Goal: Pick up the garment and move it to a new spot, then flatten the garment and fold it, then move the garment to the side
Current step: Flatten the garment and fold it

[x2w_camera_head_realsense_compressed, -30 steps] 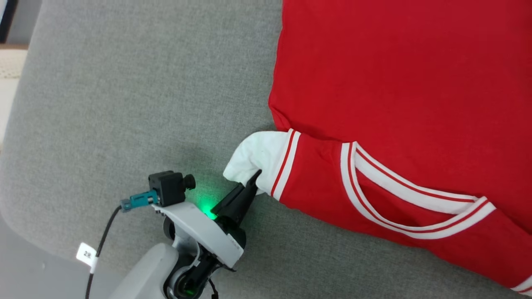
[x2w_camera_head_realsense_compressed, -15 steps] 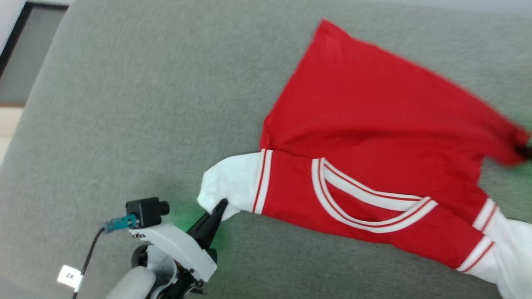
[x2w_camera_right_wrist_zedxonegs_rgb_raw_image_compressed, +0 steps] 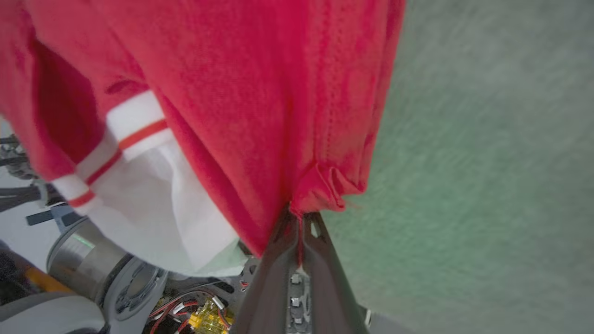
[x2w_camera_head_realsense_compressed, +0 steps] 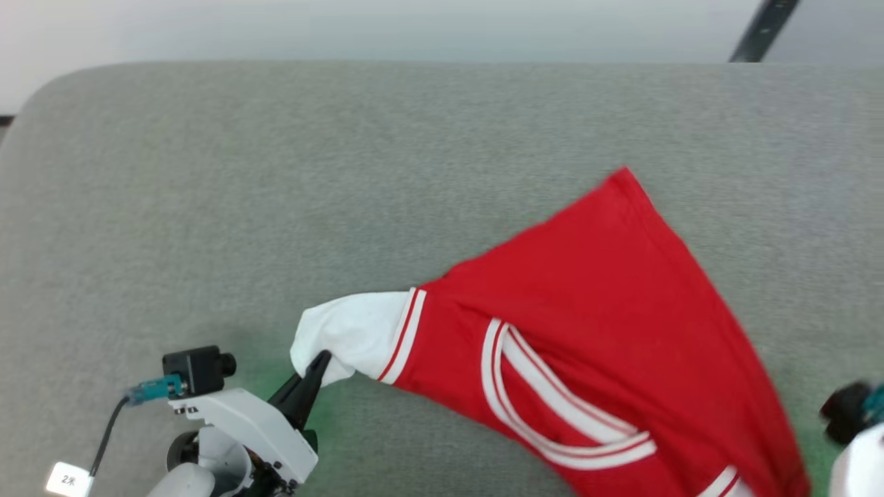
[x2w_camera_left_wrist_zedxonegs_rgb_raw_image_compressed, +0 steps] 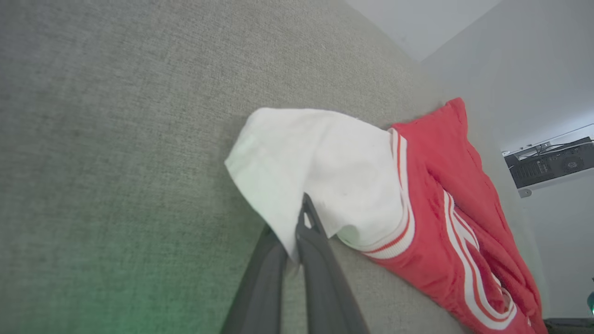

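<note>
The garment (x2w_camera_head_realsense_compressed: 594, 324) is a red shirt with white sleeves and striped trim, stretched across the lower right of the grey surface with its collar facing me. My left gripper (x2w_camera_head_realsense_compressed: 319, 360) is shut on the white sleeve (x2w_camera_head_realsense_compressed: 349, 335) at the lower left. From the left wrist, that gripper (x2w_camera_left_wrist_zedxonegs_rgb_raw_image_compressed: 304, 211) pinches the sleeve's (x2w_camera_left_wrist_zedxonegs_rgb_raw_image_compressed: 320, 167) edge. My right gripper (x2w_camera_right_wrist_zedxonegs_rgb_raw_image_compressed: 301, 215) is shut on a bunched red edge of the garment (x2w_camera_right_wrist_zedxonegs_rgb_raw_image_compressed: 260, 93), with the other white sleeve (x2w_camera_right_wrist_zedxonegs_rgb_raw_image_compressed: 153, 208) hanging beside it. The right wrist's body pokes in at the head view's lower right edge.
The grey fabric surface (x2w_camera_head_realsense_compressed: 276, 179) spreads wide to the left and behind the shirt, with rounded far corners. A pale wall runs behind it. A dark device (x2w_camera_left_wrist_zedxonegs_rgb_raw_image_compressed: 550, 162) hangs on the wall in the left wrist view.
The head camera has tilted up, bringing the surface's far edge into view. The shirt has been drawn toward me and bunched narrower. Both grippers keep their hold.
</note>
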Available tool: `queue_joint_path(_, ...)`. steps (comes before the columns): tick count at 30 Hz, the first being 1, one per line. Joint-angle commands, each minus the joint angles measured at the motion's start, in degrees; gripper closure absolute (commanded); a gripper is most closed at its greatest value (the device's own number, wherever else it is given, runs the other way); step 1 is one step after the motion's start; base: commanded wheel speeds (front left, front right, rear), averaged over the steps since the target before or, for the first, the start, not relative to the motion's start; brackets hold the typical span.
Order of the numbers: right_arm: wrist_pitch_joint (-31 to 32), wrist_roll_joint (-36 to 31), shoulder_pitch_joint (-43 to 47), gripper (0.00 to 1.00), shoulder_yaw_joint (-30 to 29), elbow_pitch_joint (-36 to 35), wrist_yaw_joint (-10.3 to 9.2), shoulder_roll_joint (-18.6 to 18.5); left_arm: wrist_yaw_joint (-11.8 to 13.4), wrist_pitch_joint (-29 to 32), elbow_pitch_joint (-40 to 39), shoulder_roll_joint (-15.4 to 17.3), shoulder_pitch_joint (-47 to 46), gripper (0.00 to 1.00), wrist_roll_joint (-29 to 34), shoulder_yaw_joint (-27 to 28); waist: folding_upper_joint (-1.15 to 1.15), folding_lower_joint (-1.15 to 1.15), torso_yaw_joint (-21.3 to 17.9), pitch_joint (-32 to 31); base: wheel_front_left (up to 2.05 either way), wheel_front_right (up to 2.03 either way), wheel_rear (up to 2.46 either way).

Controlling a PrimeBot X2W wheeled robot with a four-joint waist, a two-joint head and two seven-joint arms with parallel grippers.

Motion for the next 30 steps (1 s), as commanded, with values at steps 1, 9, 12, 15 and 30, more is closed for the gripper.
queue_joint_path(1, 0.37, -0.15, 1.38, 1.00, -0.53, -0.84, -0.05, 0.98, 0.34, 0.12, -0.21, 0.24, 0.52, 1.00, -0.19, 0.16, 0.00, 0.00, -2.30, -0.83, 0.00, 0.00, 0.00)
queue_joint_path(9, 0.93, -5.92, 6.64, 0.00, -7.16, -7.67, -0.05, 7.28, 0.80, 0.89, -1.29, 0.74, -0.60, 1.00, -0.05, 0.14, 0.00, 0.00, -3.95, 0.67, 0.00, 0.00, 0.00)
queue_joint_path(12, 1.09, -6.81, 4.30, 0.00, -10.59, -10.58, -0.05, 8.25, 0.76, 0.98, -1.39, 0.74, -0.96, 1.00, 0.16, -0.03, 0.00, 0.00, -3.84, 1.01, 0.00, 0.00, 0.00)
queue_joint_path(15, 0.66, -7.73, 0.58, 0.00, -14.29, -14.24, -0.04, 8.41, 0.57, 1.17, -1.52, 0.56, -1.57, 1.00, 0.55, -0.33, 0.00, 0.00, -3.15, 1.59, 0.00, 0.00, 0.00)
queue_joint_path(30, -3.97, -16.64, -34.40, 0.00, -0.38, 2.17, -0.04, 12.68, -1.40, 1.34, -0.58, -2.73, -8.42, 1.00, 2.11, -2.28, 0.00, 0.00, 3.59, 10.24, 0.00, 0.00, 0.00)
